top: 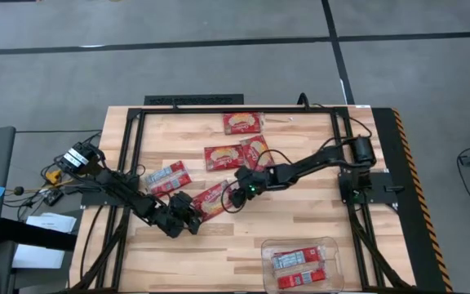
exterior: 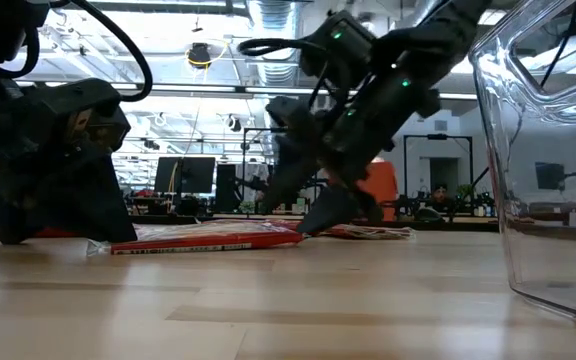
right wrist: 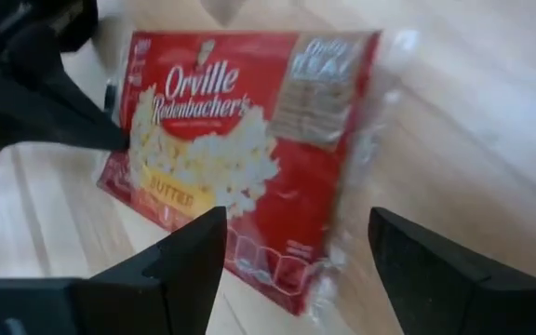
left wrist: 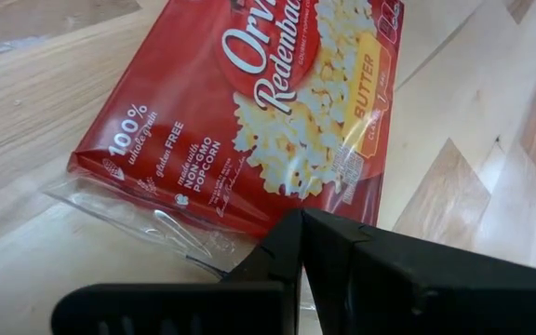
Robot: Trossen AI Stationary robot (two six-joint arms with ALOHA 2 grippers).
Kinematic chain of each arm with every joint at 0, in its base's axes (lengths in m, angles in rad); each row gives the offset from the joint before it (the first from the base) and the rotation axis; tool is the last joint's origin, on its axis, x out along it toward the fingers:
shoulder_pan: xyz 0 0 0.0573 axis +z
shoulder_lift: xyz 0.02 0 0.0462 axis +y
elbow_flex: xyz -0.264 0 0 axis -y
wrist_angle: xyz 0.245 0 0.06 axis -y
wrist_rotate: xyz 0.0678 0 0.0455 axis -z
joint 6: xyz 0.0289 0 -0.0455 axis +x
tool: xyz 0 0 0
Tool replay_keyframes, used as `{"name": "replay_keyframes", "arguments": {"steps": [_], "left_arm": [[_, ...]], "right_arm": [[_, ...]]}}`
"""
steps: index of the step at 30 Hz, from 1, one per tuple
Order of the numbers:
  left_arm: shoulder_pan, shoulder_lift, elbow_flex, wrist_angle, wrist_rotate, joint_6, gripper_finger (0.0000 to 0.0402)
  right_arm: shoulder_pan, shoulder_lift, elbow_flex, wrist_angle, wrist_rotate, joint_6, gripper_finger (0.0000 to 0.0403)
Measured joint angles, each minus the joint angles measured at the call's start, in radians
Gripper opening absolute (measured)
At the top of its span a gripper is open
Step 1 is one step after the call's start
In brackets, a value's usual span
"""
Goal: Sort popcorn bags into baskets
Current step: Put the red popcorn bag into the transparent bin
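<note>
One red popcorn bag [top: 212,200] lies flat on the wood table between my two grippers. My left gripper [top: 191,216] is shut, with its tips at the bag's side nearer the left arm. The left wrist view shows this bag [left wrist: 268,102] just past the gripper's dark tips [left wrist: 296,228]. My right gripper [right wrist: 296,223] is open and low over the bag's opposite end [right wrist: 287,270], one finger on each side of it. In the low view the bag [exterior: 203,238] rests flat, with my right gripper [exterior: 313,215] pointing down at its end. My left gripper rests its shut fingertips [right wrist: 119,138] on the bag's short edge [left wrist: 249,219], beside the clear sealed strip. It comes slanting down from the table's left side. The bag stays flat on the table.
Further bags lie on the table: one near the far edge [top: 242,122], two side by side at mid-table [top: 223,157] [top: 254,151] and a blue-banded one [top: 168,177] beside the left arm. The clear basket [top: 265,263] stands at the near right, holding two bags.
</note>
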Motion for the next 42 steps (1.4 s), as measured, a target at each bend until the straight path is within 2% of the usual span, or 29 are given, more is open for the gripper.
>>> {"name": "replay_keyframes", "arguments": {"steps": [4,9,12,15,21,23,27,30,37,42], "left_arm": [[0.000,0.000,0.000,0.000,0.000,0.002,0.0000],[0.001,0.000,0.000,0.000,0.002,0.011,0.0000],[0.001,0.000,0.000,0.001,-0.002,0.012,0.0000],[0.001,0.000,-0.001,0.009,-0.005,0.018,0.0000],[0.001,0.000,-0.002,0.014,-0.012,0.020,0.0000],[0.002,0.000,0.001,0.012,-0.015,0.023,0.0000],[0.004,-0.018,0.024,0.000,-0.017,0.039,0.0000],[0.005,-0.069,0.036,0.004,-0.008,0.066,0.0000],[0.004,-0.263,0.065,-0.011,-0.038,0.173,0.0000],[0.003,-0.389,0.083,-0.007,-0.104,0.277,0.0000]], "right_arm": [[-0.008,0.052,0.050,0.005,-0.073,-0.022,0.0287],[-0.008,0.087,0.108,-0.016,-0.103,-0.089,0.0284],[-0.015,0.090,0.124,-0.043,-0.107,-0.102,0.0265],[-0.022,0.091,0.126,-0.060,-0.110,-0.105,0.0213],[-0.023,0.094,0.126,-0.061,-0.117,-0.108,0.0049],[-0.021,0.093,0.126,-0.058,-0.120,-0.114,0.0018],[-0.020,0.073,0.126,-0.078,-0.118,-0.098,0.0026],[-0.019,0.019,0.124,-0.140,-0.110,-0.097,0.0013],[-0.007,-0.182,0.124,-0.384,0.012,-0.097,0.0010],[0.057,-0.375,0.124,-0.559,0.098,-0.039,0.0007]]}}
